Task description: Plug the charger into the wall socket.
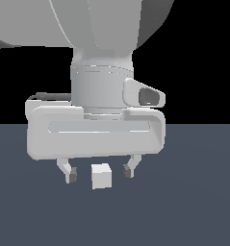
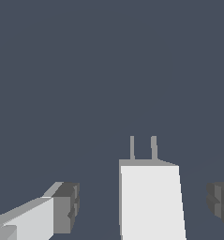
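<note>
Charger (image 1: 101, 176) between jaws (untouched)

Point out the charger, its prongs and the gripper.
charger (image 1: 101, 176), exterior view, front face of the cube.
prongs (image 2: 153, 148), wrist view, shaft of one of the two pins.
gripper (image 1: 99, 173), exterior view, open gap midway between the fingertips.

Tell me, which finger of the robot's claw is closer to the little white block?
In the wrist view, the fingertip at the picture's edge sits closer to the charger; the other fingertip with its light arm showing has a wider gap. Neither touches it.
</note>
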Action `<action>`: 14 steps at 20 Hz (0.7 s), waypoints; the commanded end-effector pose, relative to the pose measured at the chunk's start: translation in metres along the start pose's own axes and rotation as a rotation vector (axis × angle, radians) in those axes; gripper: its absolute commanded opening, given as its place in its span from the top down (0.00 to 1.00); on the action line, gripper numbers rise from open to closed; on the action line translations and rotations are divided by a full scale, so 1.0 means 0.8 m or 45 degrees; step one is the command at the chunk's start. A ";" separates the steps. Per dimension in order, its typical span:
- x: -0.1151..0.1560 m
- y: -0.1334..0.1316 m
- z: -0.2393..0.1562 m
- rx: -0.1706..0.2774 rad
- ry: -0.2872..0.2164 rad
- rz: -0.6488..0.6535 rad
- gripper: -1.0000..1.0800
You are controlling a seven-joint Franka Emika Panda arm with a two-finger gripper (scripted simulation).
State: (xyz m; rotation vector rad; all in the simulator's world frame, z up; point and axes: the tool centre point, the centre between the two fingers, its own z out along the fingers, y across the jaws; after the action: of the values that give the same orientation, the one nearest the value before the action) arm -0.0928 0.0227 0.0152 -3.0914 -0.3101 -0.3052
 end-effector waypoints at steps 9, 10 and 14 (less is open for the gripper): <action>0.000 0.000 0.005 0.000 0.001 0.000 1.00; 0.000 0.000 0.005 0.000 0.001 0.000 1.00; 0.000 0.000 0.004 -0.001 0.002 0.001 1.00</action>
State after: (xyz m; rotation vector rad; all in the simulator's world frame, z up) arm -0.0925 0.0225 0.0119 -3.0916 -0.3094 -0.3068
